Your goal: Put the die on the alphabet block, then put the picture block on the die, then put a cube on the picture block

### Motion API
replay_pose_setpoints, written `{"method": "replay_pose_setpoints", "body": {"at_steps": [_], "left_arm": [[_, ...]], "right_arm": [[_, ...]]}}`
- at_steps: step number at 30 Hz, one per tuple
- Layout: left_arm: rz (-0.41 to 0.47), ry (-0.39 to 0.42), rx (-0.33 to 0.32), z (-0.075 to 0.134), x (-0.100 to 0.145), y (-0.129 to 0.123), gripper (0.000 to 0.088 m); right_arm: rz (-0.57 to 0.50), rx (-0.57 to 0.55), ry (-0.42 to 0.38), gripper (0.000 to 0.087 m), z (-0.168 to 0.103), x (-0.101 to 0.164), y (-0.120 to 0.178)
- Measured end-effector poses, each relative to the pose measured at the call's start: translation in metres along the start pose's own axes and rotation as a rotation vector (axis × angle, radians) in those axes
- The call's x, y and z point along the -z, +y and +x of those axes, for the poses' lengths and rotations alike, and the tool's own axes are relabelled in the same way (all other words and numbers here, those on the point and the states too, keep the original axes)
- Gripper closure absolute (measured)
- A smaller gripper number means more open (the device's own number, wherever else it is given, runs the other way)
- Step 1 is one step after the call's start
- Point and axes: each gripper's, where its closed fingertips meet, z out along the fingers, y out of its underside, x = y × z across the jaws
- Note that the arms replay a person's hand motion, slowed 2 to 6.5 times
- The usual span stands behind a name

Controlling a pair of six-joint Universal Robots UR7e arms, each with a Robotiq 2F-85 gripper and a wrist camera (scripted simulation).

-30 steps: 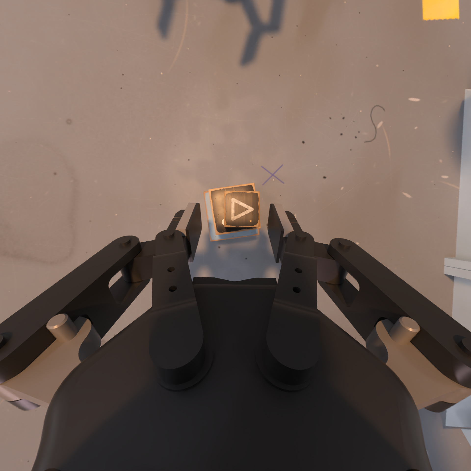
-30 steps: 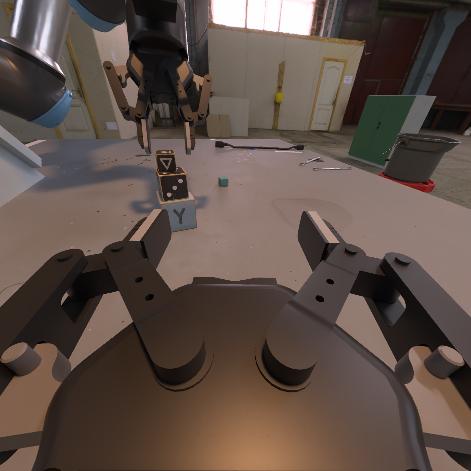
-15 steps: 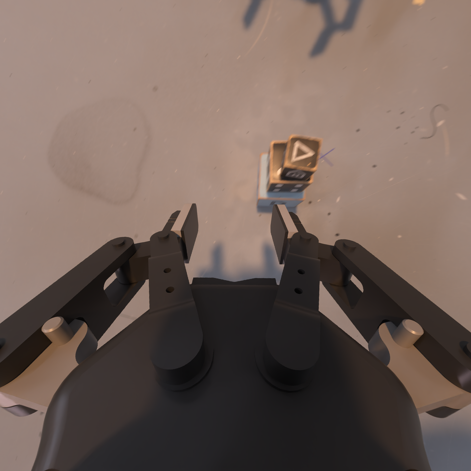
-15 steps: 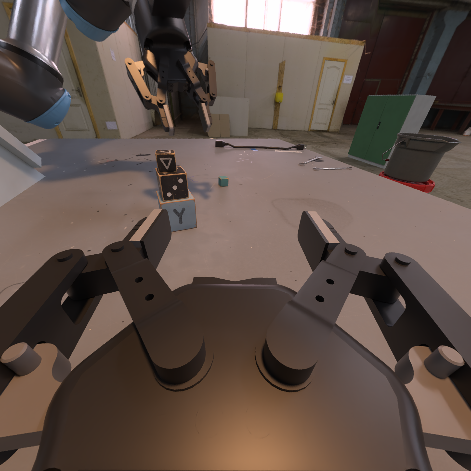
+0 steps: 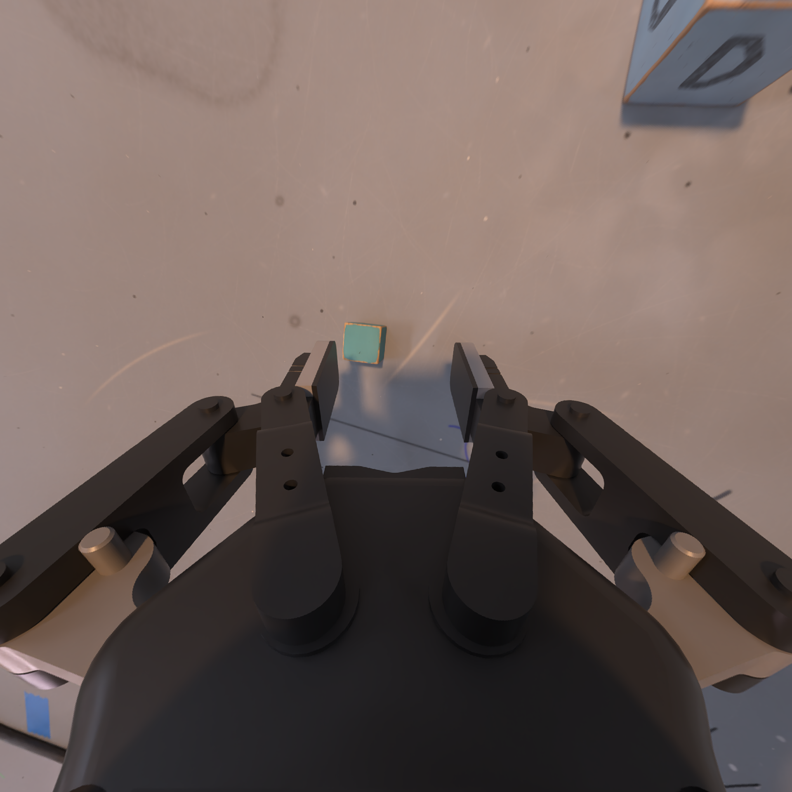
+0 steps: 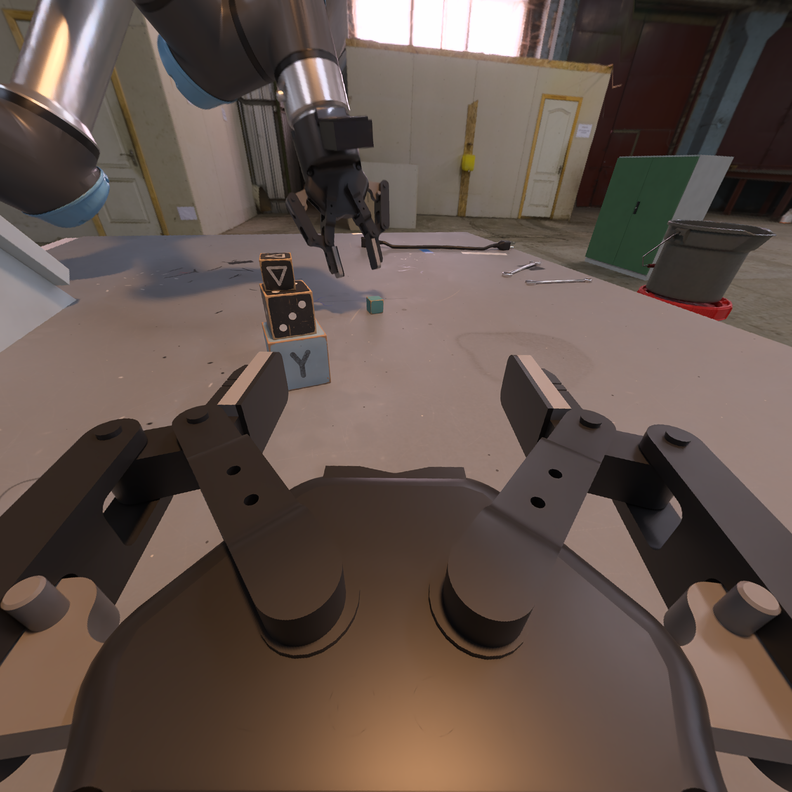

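Note:
In the right wrist view a stack stands on the table: a pale blue alphabet block [image 6: 306,362] at the bottom, a black die [image 6: 290,313] on it, and a small black picture block [image 6: 277,273] with a white triangle on top. A small teal cube [image 6: 375,305] lies on the table to the right of the stack. The left gripper [image 6: 355,261] hangs open above the table, just left of and above the cube. In the left wrist view the left gripper [image 5: 394,373] is open and empty, with the teal cube [image 5: 362,349] just beyond the gap between its fingers, nearer the left one. My right gripper [image 6: 392,385] is open and empty, low in front of the stack.
The alphabet block's corner [image 5: 703,51] shows at the top right of the left wrist view. Two wrenches [image 6: 557,281] and a black cable [image 6: 445,246] lie at the table's far side. A grey bucket [image 6: 707,259] stands beyond the right edge. A stain [image 6: 523,347] marks the table.
The left gripper has moved right from above the stack and come down toward the teal cube, still open. The stack and the right gripper have not moved.

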Motion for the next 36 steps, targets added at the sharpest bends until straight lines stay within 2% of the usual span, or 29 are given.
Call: {"method": "replay_pose_setpoints", "body": {"at_steps": [9, 15, 20, 25, 28, 36], "left_arm": [[-0.046, 0.006, -0.053, -0.011, -0.027, 0.016, 0.0409], [-0.032, -0.024, -0.08, -0.018, -0.034, 0.013, 0.0427], [-0.016, -0.014, -0.091, -0.021, -0.038, 0.011, 0.0465], [-0.008, 0.028, -0.085, -0.019, -0.041, 0.011, 0.0552], [-0.006, 0.052, -0.077, -0.017, -0.042, 0.012, 0.0675], [0.065, 0.097, -0.004, -0.01, -0.033, -0.001, 0.0672]], "right_arm": [[0.009, -0.009, 0.002, 0.002, 0.001, 0.001, -0.001], [0.01, -0.013, 0.002, 0.002, 0.001, 0.001, -0.001], [0.011, -0.014, 0.003, 0.002, 0.002, 0.001, -0.001], [0.012, -0.015, 0.005, 0.002, 0.002, 0.001, -0.001], [0.013, -0.017, 0.005, 0.002, 0.002, 0.001, -0.001], [0.013, -0.017, 0.005, 0.002, 0.002, 0.001, -0.001]]}}
